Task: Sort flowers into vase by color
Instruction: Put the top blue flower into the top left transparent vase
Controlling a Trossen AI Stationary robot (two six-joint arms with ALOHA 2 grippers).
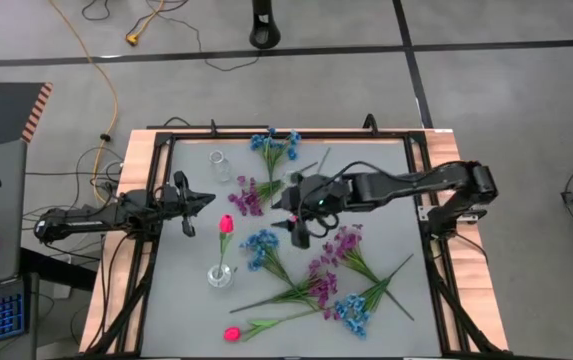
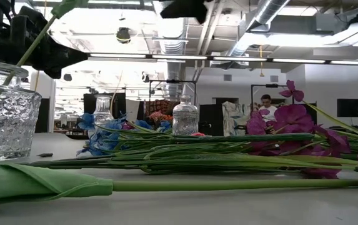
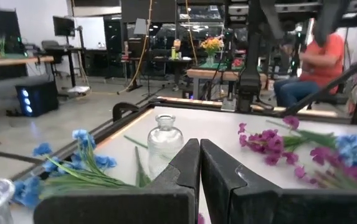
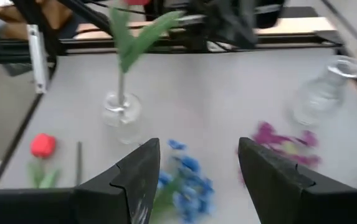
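The right tool hangs partly open and empty over the grey bench, above a blue clustered flower. The left tool waits pinched closed, empty, near the bench's left edge. One pink-red tulip stands in a clear glass vase; other stems lie scattered.

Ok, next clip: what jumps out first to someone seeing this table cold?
A pink-red tulip already stands in a clear vase left of centre, the only flower sorted so far. Around it, loose blue blooms and purple blooms lie strewn over the grey table, with a second tulip at the near edge. The right pincer hangs open above the blue stem, while the left pincer, shut, waits by the left edge.
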